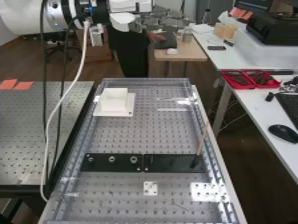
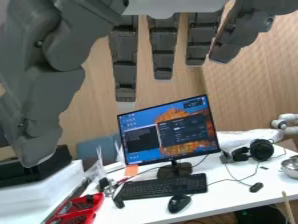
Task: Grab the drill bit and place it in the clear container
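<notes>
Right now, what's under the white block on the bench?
The white block sits on a wider, flat white base, with the perforated bench top around it. Whatever lies beneath the base is covered, so I can't tell.

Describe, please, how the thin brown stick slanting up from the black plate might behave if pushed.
The thin brown stick would likely tip or swing easily, being long, narrow and slanted at the black plate. It looks straight, so probably stiff, and its slimness suggests little weight.
</notes>
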Tool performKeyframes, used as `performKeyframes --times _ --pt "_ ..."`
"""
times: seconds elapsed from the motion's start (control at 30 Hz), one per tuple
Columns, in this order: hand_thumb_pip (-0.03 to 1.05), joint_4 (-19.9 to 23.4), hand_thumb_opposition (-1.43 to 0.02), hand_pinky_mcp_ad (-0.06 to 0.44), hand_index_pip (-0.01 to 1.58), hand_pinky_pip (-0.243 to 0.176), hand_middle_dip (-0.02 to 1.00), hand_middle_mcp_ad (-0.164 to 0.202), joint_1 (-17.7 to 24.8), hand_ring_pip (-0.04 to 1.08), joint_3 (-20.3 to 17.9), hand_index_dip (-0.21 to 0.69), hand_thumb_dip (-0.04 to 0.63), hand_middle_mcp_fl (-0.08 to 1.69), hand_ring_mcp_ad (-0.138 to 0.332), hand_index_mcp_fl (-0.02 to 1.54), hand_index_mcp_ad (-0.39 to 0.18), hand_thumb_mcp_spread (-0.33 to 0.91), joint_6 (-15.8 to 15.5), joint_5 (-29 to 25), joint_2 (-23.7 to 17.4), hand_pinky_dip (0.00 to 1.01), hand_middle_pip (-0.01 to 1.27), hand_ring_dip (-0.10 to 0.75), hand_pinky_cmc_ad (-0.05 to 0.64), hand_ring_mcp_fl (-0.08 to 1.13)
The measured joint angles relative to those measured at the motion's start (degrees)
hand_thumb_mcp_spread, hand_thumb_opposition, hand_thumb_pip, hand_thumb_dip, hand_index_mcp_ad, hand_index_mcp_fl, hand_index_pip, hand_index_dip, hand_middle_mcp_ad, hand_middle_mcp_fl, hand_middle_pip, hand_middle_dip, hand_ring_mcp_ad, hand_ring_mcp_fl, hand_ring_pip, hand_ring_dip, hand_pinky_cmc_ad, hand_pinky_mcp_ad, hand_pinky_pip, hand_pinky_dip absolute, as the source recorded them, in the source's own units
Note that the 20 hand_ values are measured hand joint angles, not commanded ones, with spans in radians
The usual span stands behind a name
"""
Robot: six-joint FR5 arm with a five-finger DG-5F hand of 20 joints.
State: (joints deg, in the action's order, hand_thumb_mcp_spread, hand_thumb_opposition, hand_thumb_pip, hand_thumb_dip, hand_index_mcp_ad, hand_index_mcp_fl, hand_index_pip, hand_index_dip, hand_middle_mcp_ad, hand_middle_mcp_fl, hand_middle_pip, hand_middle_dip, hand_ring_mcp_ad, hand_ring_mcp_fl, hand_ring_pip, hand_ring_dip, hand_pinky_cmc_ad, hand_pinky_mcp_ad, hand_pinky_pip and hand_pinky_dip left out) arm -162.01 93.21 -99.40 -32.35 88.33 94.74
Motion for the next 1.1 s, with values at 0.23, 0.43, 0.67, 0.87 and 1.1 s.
performKeyframes --times 0.23,0.43,0.67,0.87,1.1 --pt "0.27 -0.1 -0.75 0.15 0.03 -0.094 0.27 0.091 0.1 0.1 0.0 0.648 0.159 0.16 0.164 0.57 -0.098 0.39 0.1 -0.3 0.0 0.19 0.12 0.059 0.279 0.04" --pt "0.27 -0.3 -0.75 0.15 0.03 -0.094 0.27 0.091 0.1 0.1 0.1 0.649 0.159 0.16 0.164 0.57 -0.098 0.39 0.2 0.2 0.1 0.19 0.12 0.059 0.279 0.04" --pt "0.27 0.0 -0.75 0.152 0.03 -0.094 0.27 0.091 0.1 0.1 0.1 0.646 0.159 0.16 0.166 0.57 -0.098 0.39 -0.1 0.1 -0.1 0.19 0.12 0.059 0.279 0.04" --pt "0.27 0.1 -0.75 0.152 0.03 -0.094 0.27 0.091 0.2 0.1 -0.2 0.646 0.164 0.16 0.166 0.57 -0.096 0.39 -0.5 -1.3 -0.7 0.19 0.12 0.059 0.279 0.05" --pt "0.22 -0.7 -0.7 0.162 0.03 -0.096 0.26 0.091 0.6 0.1 -0.1 0.564 0.101 0.15 0.161 0.44 -0.075 0.35 -1.2 -1.3 -1.2 0.21 0.12 0.059 0.279 0.05"
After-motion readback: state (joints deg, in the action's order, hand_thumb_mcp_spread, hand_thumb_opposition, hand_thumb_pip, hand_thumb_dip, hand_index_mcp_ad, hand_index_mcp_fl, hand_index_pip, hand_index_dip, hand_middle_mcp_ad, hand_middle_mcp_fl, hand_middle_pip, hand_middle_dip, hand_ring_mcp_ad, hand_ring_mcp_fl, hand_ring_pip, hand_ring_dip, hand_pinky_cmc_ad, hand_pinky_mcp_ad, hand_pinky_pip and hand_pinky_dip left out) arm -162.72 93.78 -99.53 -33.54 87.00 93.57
